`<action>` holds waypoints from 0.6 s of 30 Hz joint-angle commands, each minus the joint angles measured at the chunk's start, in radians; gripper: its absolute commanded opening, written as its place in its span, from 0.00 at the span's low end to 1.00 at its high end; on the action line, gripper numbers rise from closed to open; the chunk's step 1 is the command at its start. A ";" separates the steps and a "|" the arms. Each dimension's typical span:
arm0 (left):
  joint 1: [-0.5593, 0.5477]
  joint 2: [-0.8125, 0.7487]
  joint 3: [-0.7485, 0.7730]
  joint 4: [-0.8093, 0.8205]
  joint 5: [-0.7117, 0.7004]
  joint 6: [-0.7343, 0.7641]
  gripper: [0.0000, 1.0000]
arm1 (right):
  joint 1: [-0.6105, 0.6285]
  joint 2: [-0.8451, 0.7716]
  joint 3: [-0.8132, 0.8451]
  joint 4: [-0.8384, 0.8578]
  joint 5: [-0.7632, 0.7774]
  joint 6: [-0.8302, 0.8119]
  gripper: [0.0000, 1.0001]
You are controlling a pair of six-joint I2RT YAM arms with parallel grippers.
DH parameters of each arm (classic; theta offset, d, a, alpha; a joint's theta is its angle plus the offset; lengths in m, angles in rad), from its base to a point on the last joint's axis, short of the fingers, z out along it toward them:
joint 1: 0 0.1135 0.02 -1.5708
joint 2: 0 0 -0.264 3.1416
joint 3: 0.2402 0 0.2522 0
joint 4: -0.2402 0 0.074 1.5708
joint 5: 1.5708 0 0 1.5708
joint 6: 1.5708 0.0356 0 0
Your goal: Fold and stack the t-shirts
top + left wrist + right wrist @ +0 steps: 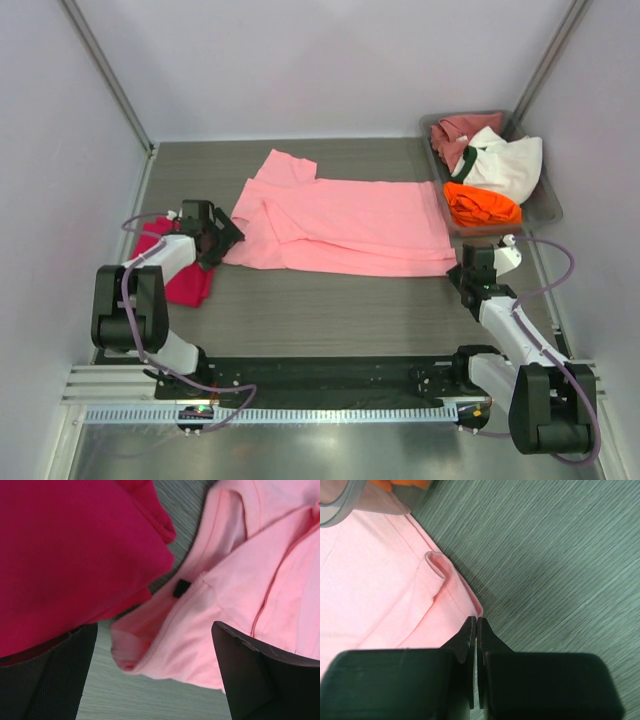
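Note:
A light pink t-shirt lies spread across the middle of the table, partly folded along its length. My left gripper is open at its left end; in the left wrist view the pink shirt's rolled corner lies between the wide-apart fingers. A folded magenta-red t-shirt lies at the left, beside that corner. My right gripper is shut at the pink shirt's near right corner, its tips closed on the hem.
A grey bin at the back right holds a dusty rose t-shirt, a white one with dark trim and an orange one. The bin's corner shows in the right wrist view. White walls enclose the table.

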 commanded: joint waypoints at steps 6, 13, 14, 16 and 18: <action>0.174 -0.007 0.045 -0.003 -0.086 0.020 0.98 | 0.002 -0.041 -0.014 0.040 0.039 -0.008 0.01; 0.147 -0.127 -0.012 0.056 0.013 -0.037 0.96 | 0.002 -0.035 -0.019 0.048 0.037 -0.010 0.01; 0.136 -0.156 -0.033 0.076 0.036 -0.048 0.96 | 0.002 -0.033 -0.019 0.051 0.037 -0.011 0.01; 0.119 -0.231 -0.085 0.099 0.075 -0.083 0.95 | 0.002 -0.031 -0.019 0.051 0.039 -0.011 0.01; 0.110 -0.275 -0.133 0.092 0.076 -0.097 0.95 | 0.002 -0.033 -0.019 0.051 0.039 -0.011 0.01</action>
